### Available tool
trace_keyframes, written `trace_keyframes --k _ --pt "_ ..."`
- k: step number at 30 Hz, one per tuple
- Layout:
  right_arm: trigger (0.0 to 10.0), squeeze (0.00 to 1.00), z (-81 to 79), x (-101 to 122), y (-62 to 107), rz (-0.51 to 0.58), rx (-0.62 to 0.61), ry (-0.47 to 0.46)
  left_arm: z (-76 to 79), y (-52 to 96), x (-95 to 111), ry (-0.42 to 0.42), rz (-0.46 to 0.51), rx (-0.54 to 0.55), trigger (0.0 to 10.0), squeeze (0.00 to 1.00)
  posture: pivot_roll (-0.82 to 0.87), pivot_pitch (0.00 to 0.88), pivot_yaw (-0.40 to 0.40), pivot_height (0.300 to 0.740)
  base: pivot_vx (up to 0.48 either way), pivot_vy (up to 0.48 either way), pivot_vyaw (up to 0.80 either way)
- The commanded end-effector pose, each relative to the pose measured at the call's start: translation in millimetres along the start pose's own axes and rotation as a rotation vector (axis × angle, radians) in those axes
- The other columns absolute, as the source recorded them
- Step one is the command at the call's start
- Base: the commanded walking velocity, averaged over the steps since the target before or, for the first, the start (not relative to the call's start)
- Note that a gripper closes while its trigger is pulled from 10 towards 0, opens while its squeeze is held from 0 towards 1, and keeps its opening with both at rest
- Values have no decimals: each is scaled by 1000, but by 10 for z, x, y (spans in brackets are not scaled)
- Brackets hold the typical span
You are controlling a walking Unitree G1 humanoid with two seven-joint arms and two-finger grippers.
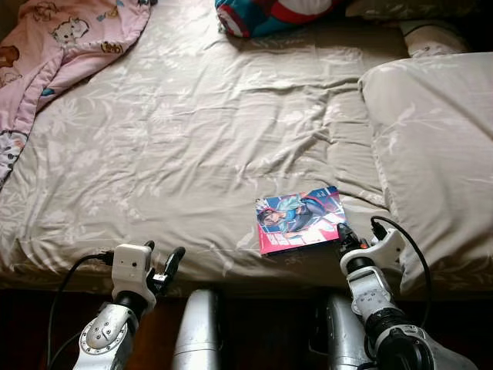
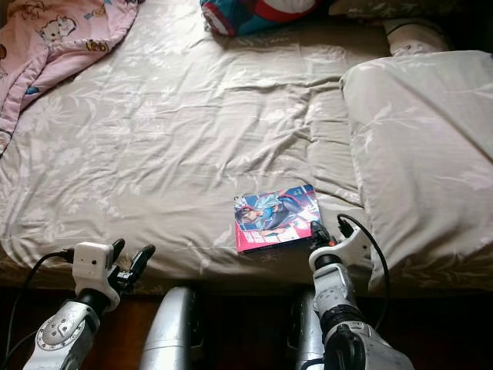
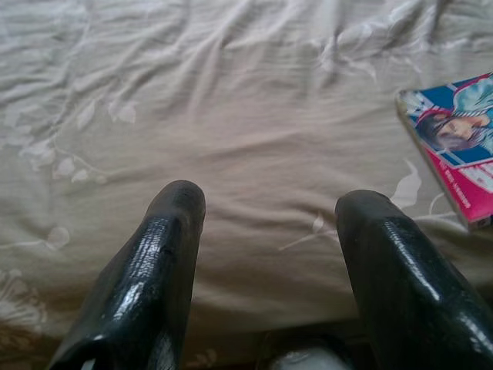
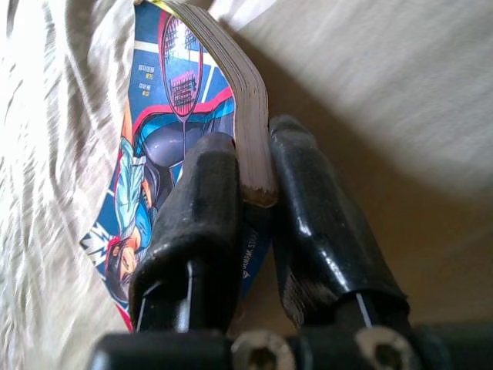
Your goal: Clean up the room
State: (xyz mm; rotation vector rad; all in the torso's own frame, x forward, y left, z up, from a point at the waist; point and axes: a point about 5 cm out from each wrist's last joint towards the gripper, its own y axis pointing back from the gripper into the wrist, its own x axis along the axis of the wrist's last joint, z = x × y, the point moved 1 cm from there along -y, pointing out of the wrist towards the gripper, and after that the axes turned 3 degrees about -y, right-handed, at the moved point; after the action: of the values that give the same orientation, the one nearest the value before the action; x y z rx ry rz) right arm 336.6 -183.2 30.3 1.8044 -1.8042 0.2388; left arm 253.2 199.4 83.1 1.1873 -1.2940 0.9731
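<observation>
Rumpled beige sheets cover the bed [image 1: 192, 139], where a comic book [image 1: 300, 220] lies with one corner lifted near the front edge, just beside a large pillow [image 1: 431, 154]. The right gripper [image 1: 344, 237] has its two black fingers clamped on the book's near corner, one finger on the cover and one beneath the pages, as the right wrist view shows. The left gripper [image 1: 166, 266] hovers at the mattress edge well apart from the book, fingers spread over bare sheet. To lift cleanly, the grip likely needs to stay firm on that corner, since the thin book could sag or slip from so small a hold. Open sheet stretches to the left of the book; the pillow crowds the right side, while a pink blanket [image 1: 54, 46] and a blue cushion [image 1: 269, 14] lie far back.
</observation>
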Motion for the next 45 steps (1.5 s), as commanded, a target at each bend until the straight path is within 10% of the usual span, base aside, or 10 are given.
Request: trace_keyframes --k 1,17,20,22,23,33,34,35,45 --pt "10000 0 112 -23 46 15 -53 -16 -20 63 -40 -16 -32 -6 10000 0 206 363 118 612 0 0 0" --pt "10000 0 215 -89 104 -2 -87 2 -46 0 -10 -26 -30 -6 10000 0 200 353 122 612 0 0 0" --pt "10000 310 225 -66 103 2 -92 8 -55 -14 -7 -28 -29 -4 10000 0 199 349 120 612 0 0 0" --pt "10000 337 238 -53 105 6 -98 10 -53 -24 -4 -28 -27 -5 10000 0 198 347 120 612 0 0 0" --pt "10000 996 246 -50 109 7 -100 11 -52 -30 -4 -27 -27 -5 10000 0 198 345 119 612 0 0 0" --pt "10000 898 365 -52 166 9 -147 45 -28 -73 8 -22 -16 -8 10000 0 181 328 113 612 0 0 0" --pt "10000 549 388 -51 178 10 -155 52 -23 -79 8 -21 -15 -8 10000 0 177 323 112 612 0 0 0" --pt "10000 0 411 -50 190 11 -163 58 -16 -85 9 -20 -13 -9 10000 0 173 320 110 612 0 0 0" --pt "10000 0 477 33 251 56 -150 242 46 -159 8 0 3 -15 10000 0 139 284 87 612 0 0 0"
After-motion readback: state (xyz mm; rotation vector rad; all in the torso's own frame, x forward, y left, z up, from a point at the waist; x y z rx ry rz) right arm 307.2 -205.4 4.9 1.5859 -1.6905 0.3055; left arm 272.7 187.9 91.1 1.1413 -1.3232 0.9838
